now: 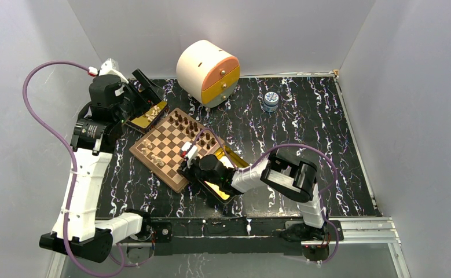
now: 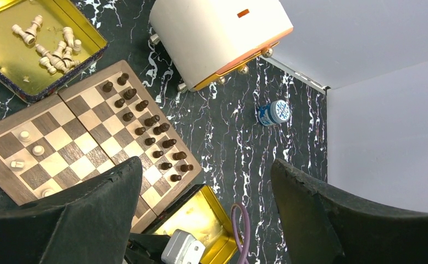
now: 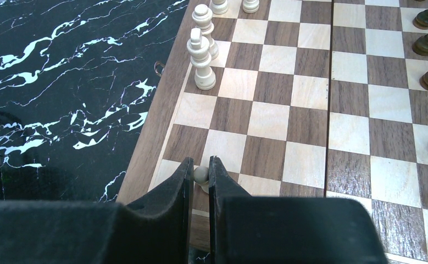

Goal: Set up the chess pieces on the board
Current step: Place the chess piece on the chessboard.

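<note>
a light pawn [image 3: 201, 175] is gripped upright in the narrow jaws of the right gripper [image 3: 200, 166], the board [image 3: 266, 118] edge just beneath them; the left gripper [image 2: 206, 171] jaws are spread wide.

Robot lab cell: plain white walls [image 1: 408, 87] box in a black marbled desk [image 1: 304, 121]; 2 arms [image 1: 87, 185] bolted to alu rail [image 1: 356, 231] at 6 o'clock, w/ loose purple cables [image 1: 28, 87].

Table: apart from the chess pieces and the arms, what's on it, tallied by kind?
Board: 1
Gold tins: 2
Drawer cabinet: 1
Small jar: 1
Total: 5
</note>
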You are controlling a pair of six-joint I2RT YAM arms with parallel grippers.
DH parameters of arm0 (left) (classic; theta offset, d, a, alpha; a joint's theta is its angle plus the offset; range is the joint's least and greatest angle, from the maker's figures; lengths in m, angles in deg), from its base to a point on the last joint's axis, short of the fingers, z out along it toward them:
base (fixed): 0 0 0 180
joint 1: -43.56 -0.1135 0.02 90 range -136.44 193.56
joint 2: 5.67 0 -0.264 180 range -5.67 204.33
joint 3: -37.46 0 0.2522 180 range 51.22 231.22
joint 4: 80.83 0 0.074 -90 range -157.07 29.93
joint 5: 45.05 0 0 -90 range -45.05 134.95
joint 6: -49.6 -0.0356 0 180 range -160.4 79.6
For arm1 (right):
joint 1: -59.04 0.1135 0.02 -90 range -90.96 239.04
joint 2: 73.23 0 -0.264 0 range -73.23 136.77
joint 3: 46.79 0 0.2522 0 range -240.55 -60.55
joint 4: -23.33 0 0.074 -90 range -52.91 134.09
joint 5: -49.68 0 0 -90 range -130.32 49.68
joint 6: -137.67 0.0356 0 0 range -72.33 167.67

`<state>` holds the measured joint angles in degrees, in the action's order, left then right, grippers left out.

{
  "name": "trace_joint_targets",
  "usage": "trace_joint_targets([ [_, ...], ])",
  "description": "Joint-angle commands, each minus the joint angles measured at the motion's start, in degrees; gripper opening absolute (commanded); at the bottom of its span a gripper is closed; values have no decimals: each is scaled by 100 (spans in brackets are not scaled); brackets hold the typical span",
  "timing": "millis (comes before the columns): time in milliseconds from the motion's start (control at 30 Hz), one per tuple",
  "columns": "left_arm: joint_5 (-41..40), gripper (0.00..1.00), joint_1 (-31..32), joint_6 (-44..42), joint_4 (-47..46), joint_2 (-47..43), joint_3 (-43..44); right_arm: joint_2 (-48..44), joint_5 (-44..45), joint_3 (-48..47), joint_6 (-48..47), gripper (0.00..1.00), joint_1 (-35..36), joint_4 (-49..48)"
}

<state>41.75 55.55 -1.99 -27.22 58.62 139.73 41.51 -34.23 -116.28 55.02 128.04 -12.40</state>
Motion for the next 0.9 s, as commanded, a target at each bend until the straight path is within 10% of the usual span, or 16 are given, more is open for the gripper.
trace_joint_targets([
  [0,57,83,-26,11,-95,-134,-70,-200,64,-84,43,16,-26,33],
  [633,136,82,-21,70,-171,-215,-213,-344,116,-153,160,13,0,383],
  [867,119,82,-21,45,-182,-251,-278,-312,167,-212,189,29,9,432],
])
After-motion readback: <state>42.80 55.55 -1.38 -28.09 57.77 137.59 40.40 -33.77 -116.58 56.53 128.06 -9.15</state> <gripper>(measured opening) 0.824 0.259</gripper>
